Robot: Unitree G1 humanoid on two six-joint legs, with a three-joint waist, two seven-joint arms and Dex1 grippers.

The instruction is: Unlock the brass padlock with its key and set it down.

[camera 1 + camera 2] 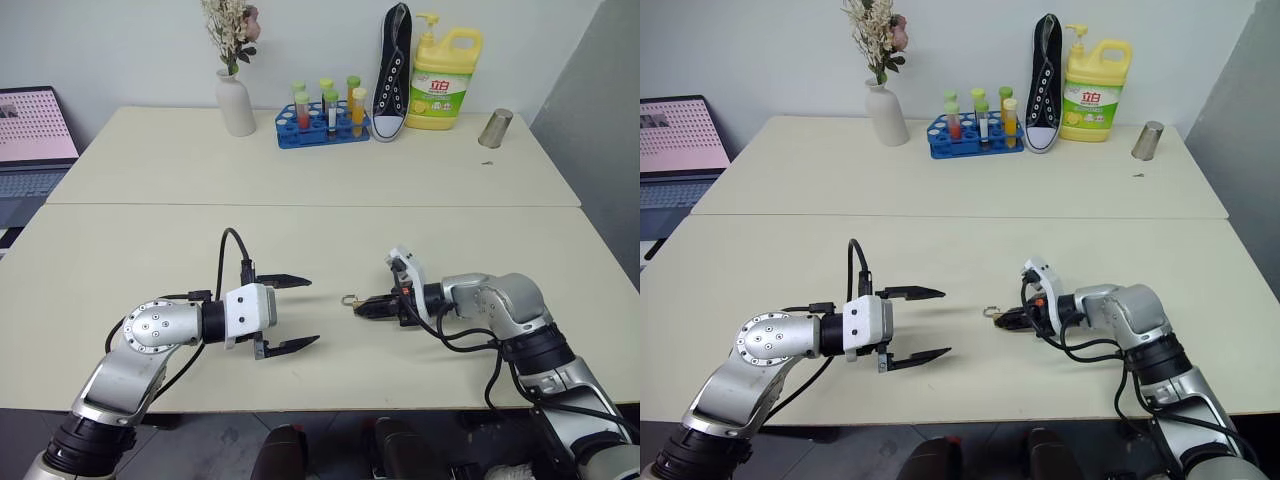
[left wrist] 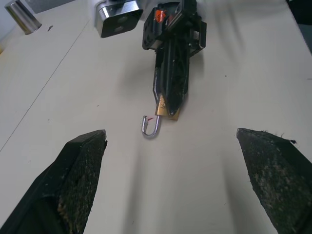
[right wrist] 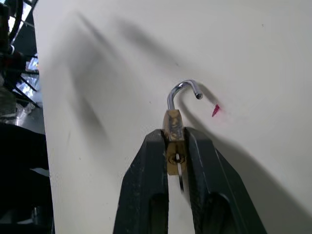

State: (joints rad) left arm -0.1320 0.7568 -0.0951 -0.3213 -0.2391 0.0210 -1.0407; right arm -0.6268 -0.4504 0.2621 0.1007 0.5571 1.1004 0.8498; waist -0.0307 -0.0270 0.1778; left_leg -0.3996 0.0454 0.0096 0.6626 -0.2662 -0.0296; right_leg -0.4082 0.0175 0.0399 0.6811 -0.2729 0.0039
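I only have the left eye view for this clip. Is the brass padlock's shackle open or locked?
Observer: Open. In the right wrist view the shackle's free end hangs clear of the brass padlock.
Operator: Is it really gripped?
Observer: Yes, the right gripper pinches the body flat between its jaws.
Operator: And the key?
Observer: A small silvery piece shows at the padlock's underside; I cannot tell if it is the key.
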